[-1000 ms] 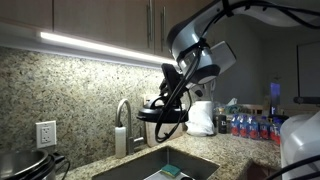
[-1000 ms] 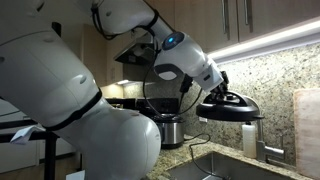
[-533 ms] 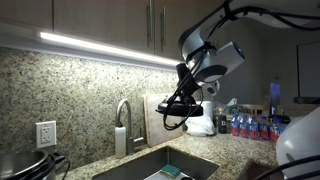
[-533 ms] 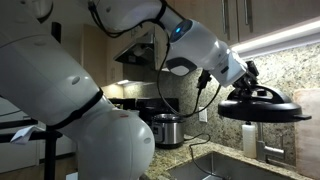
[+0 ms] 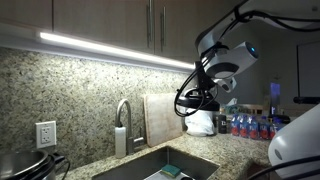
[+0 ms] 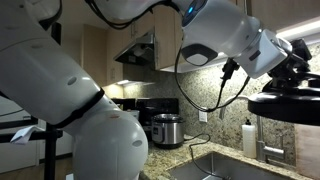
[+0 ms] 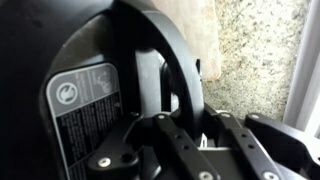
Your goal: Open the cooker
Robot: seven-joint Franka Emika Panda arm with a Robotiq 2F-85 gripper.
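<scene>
My gripper [image 7: 172, 112] is shut on the arched black handle [image 7: 160, 65] of the cooker's dark domed lid [image 7: 85, 100], which fills the wrist view. In an exterior view the lid [image 6: 290, 103] hangs level in the air under the gripper [image 6: 291, 78], above the sink and near the right edge. In an exterior view the gripper [image 5: 205, 88] holds the lid [image 5: 196, 103] in front of the cutting board. The cooker's silvery body with its black trim [image 5: 28, 165] sits at the bottom left, below the wall outlet, far from the gripper.
A steel sink [image 5: 165, 162] and faucet [image 5: 122, 125] lie below the lid. A cutting board [image 5: 160, 120] leans on the granite backsplash. Bottles [image 5: 245, 125] stand on the counter. A steel round pot appliance [image 6: 165, 130] stands on the counter behind the arm.
The arm has carried the lid sideways and slightly up, away from the cooker and across the sink towards the cutting board. The gripper stays shut on the handle.
</scene>
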